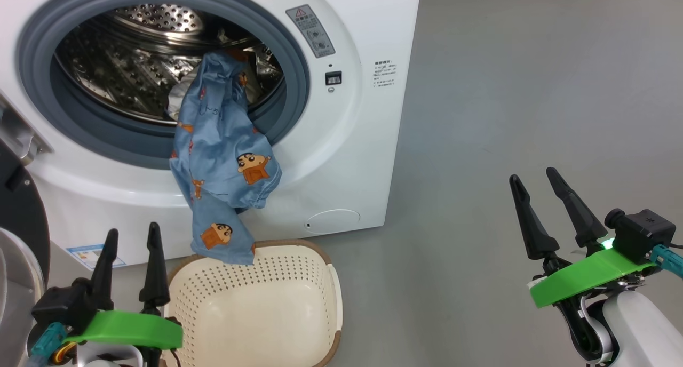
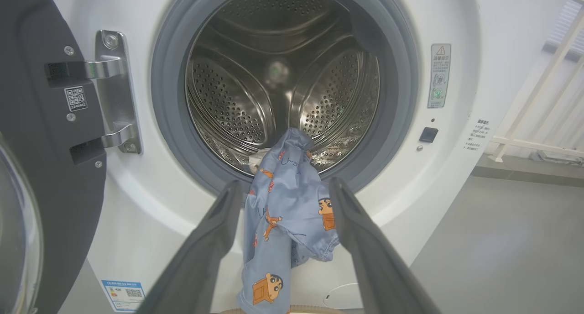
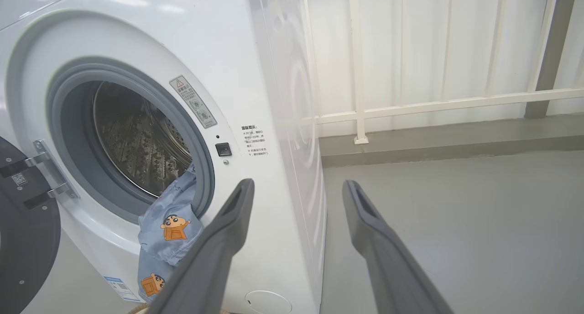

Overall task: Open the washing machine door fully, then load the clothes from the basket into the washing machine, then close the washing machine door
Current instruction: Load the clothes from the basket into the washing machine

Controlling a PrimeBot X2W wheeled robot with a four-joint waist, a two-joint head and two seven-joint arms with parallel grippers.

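Note:
The white washing machine (image 1: pixel 363 47) stands with its door (image 1: pixel 18 207) swung open at the left; the dark inner face of the door (image 2: pixel 45 168) shows beside the hinge. A light blue garment (image 1: pixel 224 153) with orange cartoon prints hangs out of the steel drum (image 2: pixel 237 99) over the grey gasket, its lower end touching the basket rim. A pale bit of cloth (image 2: pixel 260 156) lies behind it in the drum. The cream basket (image 1: pixel 331 292) holds nothing else. My left gripper (image 1: pixel 133 228) is open beside the basket, short of the garment (image 2: pixel 283 222). My right gripper (image 1: pixel 532 174) is open over the floor, far right.
Grey floor (image 1: pixel 507 89) stretches to the right of the machine. A white railing (image 3: pixel 360 113) stands behind it on a raised ledge. The round filter cap (image 1: pixel 333 220) and a blue label sticker (image 1: pixel 90 255) sit low on the machine's front.

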